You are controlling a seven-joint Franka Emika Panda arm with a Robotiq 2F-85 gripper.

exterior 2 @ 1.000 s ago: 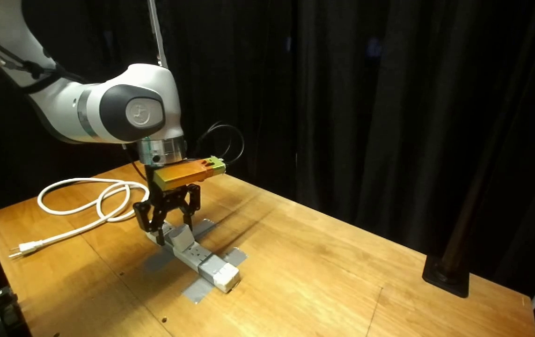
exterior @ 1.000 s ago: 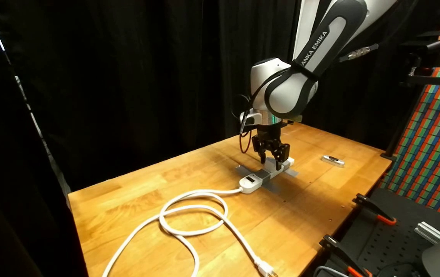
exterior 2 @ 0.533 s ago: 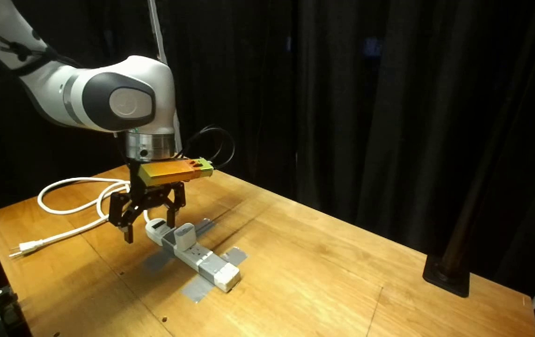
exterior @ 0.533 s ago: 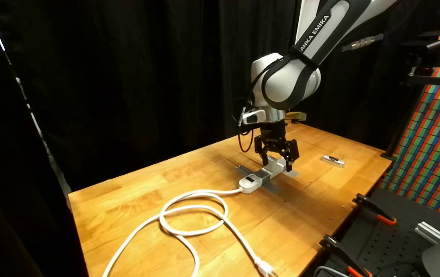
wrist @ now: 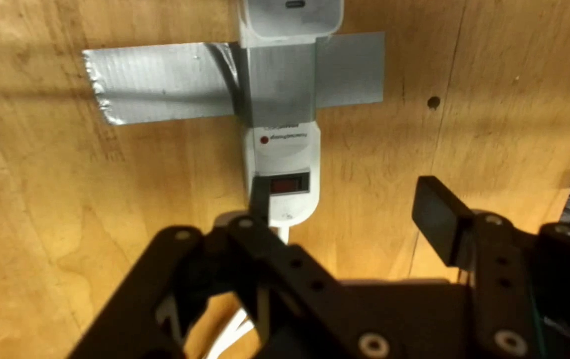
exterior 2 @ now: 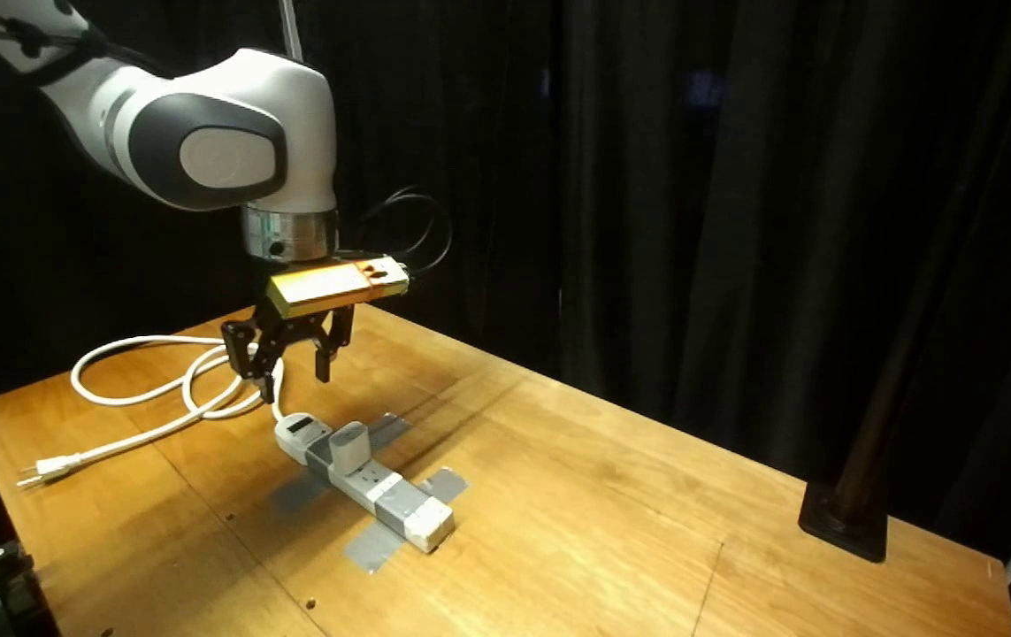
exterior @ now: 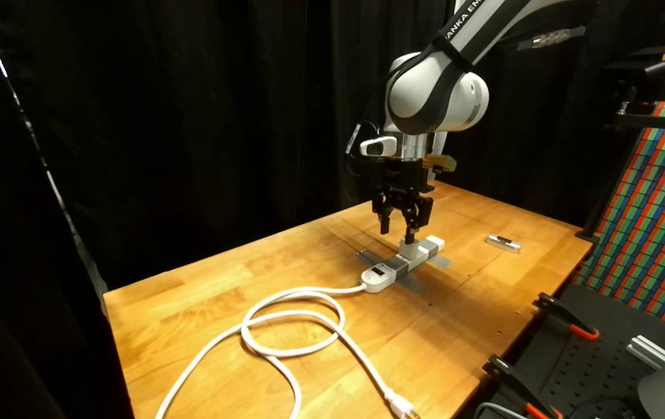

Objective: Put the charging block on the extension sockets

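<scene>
The charging block point(exterior 2: 349, 447) is a small white cube-like adapter. It stands upright on the extension sockets point(exterior 2: 372, 484), a white power strip taped to the table, near the grey tape by its switch end. The block also shows in an exterior view point(exterior: 408, 250) and at the top edge of the wrist view point(wrist: 294, 19), cut off. The strip's switch end shows in the wrist view point(wrist: 285, 154). My gripper point(exterior 2: 295, 383) is open and empty, raised above the table near the switch end, apart from the block. In an exterior view one finger of the gripper point(exterior: 397, 231) overlaps the block.
The strip's white cable point(exterior: 309, 352) lies coiled on the wooden table, its plug near the front edge. A small silver object with a dark top point(exterior: 503, 242) lies beyond the strip. Orange-handled clamps point(exterior: 565, 317) hold the table edge. A black post base point(exterior 2: 843, 522) stands at a corner.
The gripper was low around the block one second ago. It has moved off toward the cable end and risen, open. The block looked tilted then and stands upright on the strip now.
</scene>
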